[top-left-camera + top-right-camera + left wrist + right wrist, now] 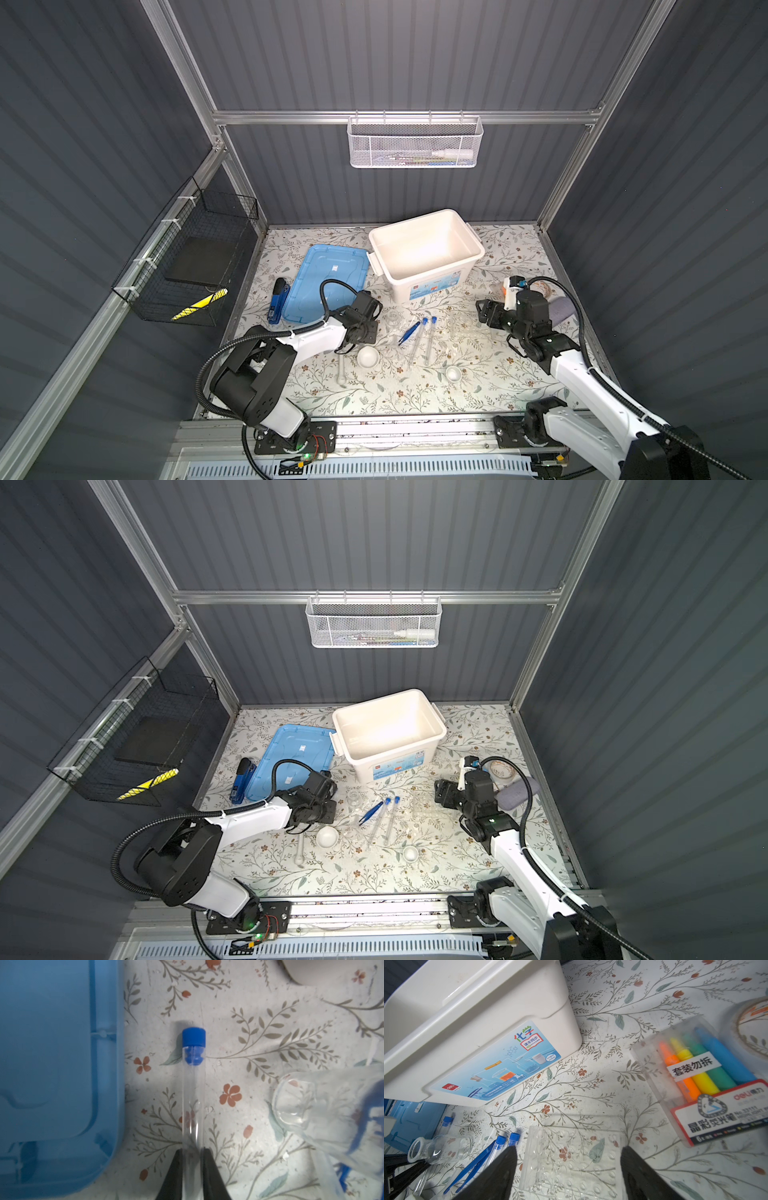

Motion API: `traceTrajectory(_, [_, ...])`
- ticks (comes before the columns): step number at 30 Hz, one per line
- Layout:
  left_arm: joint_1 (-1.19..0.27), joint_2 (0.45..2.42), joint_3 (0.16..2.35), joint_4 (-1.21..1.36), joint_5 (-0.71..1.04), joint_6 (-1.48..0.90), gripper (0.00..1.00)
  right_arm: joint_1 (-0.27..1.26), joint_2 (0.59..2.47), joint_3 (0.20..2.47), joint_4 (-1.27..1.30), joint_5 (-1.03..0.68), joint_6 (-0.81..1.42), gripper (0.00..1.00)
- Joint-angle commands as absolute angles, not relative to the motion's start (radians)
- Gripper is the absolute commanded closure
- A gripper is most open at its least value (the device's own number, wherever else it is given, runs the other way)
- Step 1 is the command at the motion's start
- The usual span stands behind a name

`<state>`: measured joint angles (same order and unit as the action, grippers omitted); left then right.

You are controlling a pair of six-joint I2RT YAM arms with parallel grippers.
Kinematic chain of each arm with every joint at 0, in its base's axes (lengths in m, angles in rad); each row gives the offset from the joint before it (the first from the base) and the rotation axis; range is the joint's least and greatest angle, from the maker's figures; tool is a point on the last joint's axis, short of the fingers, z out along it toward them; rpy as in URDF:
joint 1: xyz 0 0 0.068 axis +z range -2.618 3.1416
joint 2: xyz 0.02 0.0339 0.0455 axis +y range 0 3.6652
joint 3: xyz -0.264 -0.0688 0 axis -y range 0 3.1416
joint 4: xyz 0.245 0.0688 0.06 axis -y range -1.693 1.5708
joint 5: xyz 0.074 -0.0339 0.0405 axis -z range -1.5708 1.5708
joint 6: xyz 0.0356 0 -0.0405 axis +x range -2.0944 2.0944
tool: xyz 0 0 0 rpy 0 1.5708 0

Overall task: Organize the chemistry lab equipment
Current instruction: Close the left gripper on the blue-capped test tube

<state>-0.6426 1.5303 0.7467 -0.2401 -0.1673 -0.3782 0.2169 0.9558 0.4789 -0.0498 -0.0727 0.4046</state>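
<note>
Floral tabletop point(415, 399), storage box point(407, 282) at twelve o'clock empty.
Left gripper point(192, 1152) clamps a test tube point(193, 1095); right gripper point(568, 1148) gapes near tube rack point(571, 1167).

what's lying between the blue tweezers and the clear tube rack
Two blue-capped test tubes lie side by side between the tweezers and the rack, seen in both top views.

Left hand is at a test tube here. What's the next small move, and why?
Probably lift the left hand straight up: its fingers pinch the test tube, which seems to lie flat on the table beside the blue lid, not yet stowed.
</note>
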Motion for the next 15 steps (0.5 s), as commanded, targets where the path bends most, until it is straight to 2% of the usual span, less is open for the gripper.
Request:
traceTrajectory(1, [-0.650,1.477,0.763,-0.245,-0.185,-0.370,0.89,0.221,0.960,0.504,-0.027,-0.105,0.417,0.20])
traceTrajectory(15, [-0.650,1.346,0.786,-0.279,-0.241,-0.330,0.89,0.223,0.991,0.515,0.012,-0.177,0.442,0.21])
